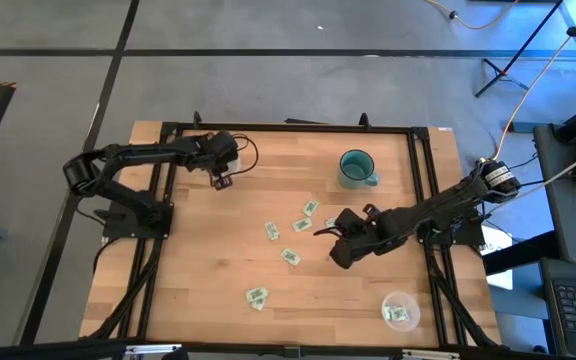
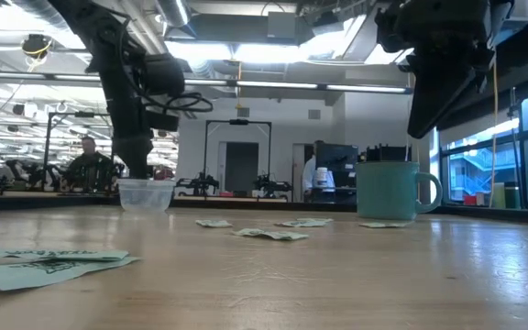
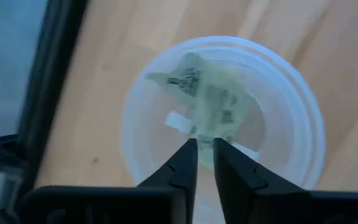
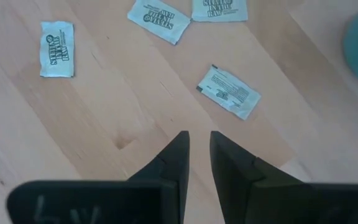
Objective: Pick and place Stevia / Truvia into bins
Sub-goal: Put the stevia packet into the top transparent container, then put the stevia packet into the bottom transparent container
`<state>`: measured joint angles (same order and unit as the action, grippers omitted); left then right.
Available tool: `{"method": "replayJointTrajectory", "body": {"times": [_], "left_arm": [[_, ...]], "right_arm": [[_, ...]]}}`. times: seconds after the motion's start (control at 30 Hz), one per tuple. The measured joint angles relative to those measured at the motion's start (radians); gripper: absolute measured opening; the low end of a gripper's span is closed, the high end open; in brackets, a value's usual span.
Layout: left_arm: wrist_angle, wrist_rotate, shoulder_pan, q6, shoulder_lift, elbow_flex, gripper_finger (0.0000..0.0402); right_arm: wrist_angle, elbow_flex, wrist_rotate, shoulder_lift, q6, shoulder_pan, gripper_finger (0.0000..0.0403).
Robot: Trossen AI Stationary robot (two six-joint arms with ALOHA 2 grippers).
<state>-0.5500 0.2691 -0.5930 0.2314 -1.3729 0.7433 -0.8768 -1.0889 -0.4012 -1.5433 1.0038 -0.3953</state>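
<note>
Several white-and-green sachets lie flat on the wooden table, at mid-table (image 1: 290,256) and near the front edge (image 1: 257,296). One clear cup (image 3: 222,118) stands at the far left, with sachets inside. My left gripper (image 3: 205,144) points down right over it, slightly open and empty. A second clear cup (image 1: 400,310) with sachets stands at the near right. My right gripper (image 4: 199,137) hovers part open and empty above bare wood, close to a loose sachet (image 4: 229,91). My left gripper holds nothing between its two fingertips, coming from above and pointing down. A sachet lies below the fingers inside the cup, clear of the table. Whether it touches the other sachets in the cup cannot be told.
A teal mug (image 1: 356,168) with a handle stands at the far right of the table. Black frame rails (image 1: 168,190) run along the left and right sides. Bare wood lies between the loose sachets and the near edge. People and desks show in the room behind.
</note>
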Motion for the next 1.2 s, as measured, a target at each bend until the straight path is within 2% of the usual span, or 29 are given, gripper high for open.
{"method": "replayJointTrajectory", "body": {"times": [0.17,0.3,0.4,0.6,0.73,0.9,1.2], "left_arm": [[-0.005,0.022,0.001,-0.007,0.053,0.0,0.0079],[-0.02,-0.027,0.014,-0.043,0.127,0.0,0.0088],[-0.006,-0.132,0.021,-0.062,0.187,0.0,0.0088],[0.038,-0.419,0.048,-0.063,0.277,0.0,0.0091],[0.094,-0.548,0.089,-0.061,0.297,0.0,0.0091],[0.13,-0.587,0.146,-0.045,0.297,0.0,0.0095],[0.13,-0.586,0.193,-0.044,0.297,0.0,0.0098]], "right_arm": [[0.018,0.0,0.002,0.0,0.023,0.033,0.0068],[0.021,0.0,0.005,0.0,0.061,0.081,0.0068],[0.021,0.0,0.023,0.0,0.042,0.122,0.0068],[0.026,0.0,0.104,0.0,-0.07,0.182,0.0069],[0.12,0.0,0.147,0.0,-0.191,0.195,0.008],[0.286,0.0,0.17,-0.007,-0.333,0.193,0.0101],[0.282,0.0,0.213,-0.007,-0.361,0.194,0.0146]]}}
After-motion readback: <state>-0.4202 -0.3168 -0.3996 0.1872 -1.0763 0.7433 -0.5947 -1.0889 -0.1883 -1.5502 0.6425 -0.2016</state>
